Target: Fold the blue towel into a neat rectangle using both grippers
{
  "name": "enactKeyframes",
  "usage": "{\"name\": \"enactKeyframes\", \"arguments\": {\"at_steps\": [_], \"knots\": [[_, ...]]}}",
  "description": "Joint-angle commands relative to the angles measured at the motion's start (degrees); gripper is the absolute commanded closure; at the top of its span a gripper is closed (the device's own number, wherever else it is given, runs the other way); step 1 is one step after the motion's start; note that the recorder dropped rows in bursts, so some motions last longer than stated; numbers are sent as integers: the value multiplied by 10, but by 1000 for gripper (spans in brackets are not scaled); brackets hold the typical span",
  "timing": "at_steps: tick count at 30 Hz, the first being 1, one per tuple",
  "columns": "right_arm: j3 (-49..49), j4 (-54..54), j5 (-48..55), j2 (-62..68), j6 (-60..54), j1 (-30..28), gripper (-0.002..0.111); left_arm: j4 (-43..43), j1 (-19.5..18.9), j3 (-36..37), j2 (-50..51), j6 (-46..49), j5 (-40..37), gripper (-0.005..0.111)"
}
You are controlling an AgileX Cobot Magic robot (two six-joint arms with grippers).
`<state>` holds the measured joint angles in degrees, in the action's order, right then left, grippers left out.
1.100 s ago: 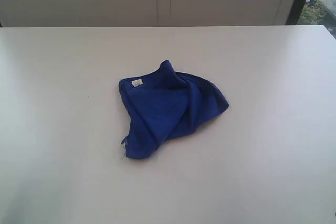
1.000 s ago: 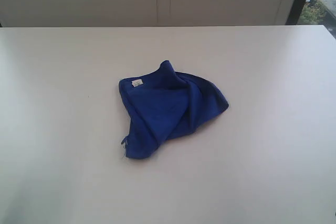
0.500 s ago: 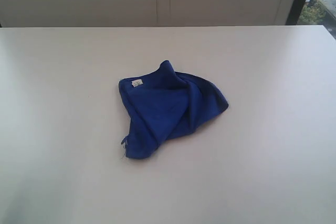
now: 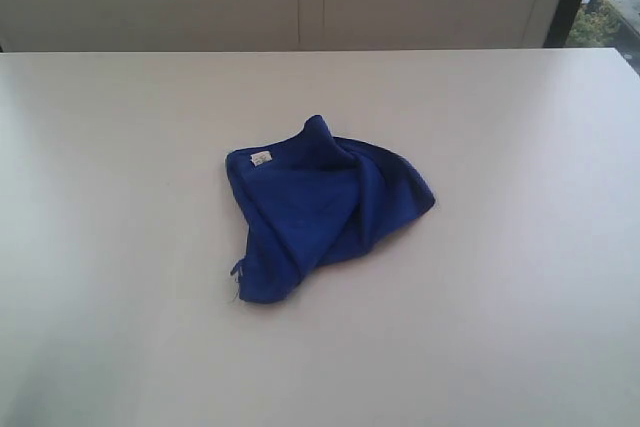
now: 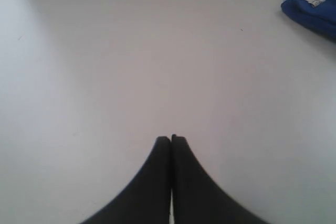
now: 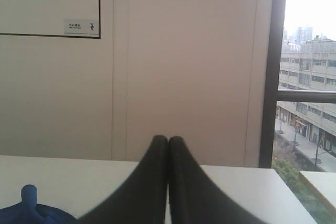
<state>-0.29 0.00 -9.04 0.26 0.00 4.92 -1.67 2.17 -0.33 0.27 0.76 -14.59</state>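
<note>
Nothing has shifted over the last second: the towel (image 4: pixel 325 212) lies in the same crumpled heap and neither arm has come into the exterior view, so by my reading the folding has not begun and the task is at its very start. The towel sits near the middle of the desk (image 4: pixel 500 327), bunched into a rough triangle with layers lapped over one another. A small peak stands up at its far edge, and the white tag (image 4: pixel 261 158) faces up at the far-left corner. The left end effector (image 5: pixel 171 139) has its tips pressed together on nothing and hangs over bare desk. Only the tagged corner of the towel shows at the edge of its camera's picture, well apart from the tips. The right end effector (image 6: pixel 168 139) is likewise pressed together and empty, aimed level at the wall and window beyond the desk. Just the towel's raised peak is in its sight, also clear of the tips. Both would likely have to spread and travel to the cloth, which probably needs flattening before any fold.
</note>
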Motion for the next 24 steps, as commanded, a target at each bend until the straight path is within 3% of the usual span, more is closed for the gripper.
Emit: {"name": "enactKeyframes", "arguments": {"at_steps": [1,14,24], "knots": [[3,0,-26,-3,0,-4,108,0,-1,3,-3,-4,0,107],[-14,0,17,15,-19,-4,108,0,-1,3,-3,-4,0,107],[-167,0,83,263,-8,-4,108,0,-1,3,-3,-4,0,107]]}}
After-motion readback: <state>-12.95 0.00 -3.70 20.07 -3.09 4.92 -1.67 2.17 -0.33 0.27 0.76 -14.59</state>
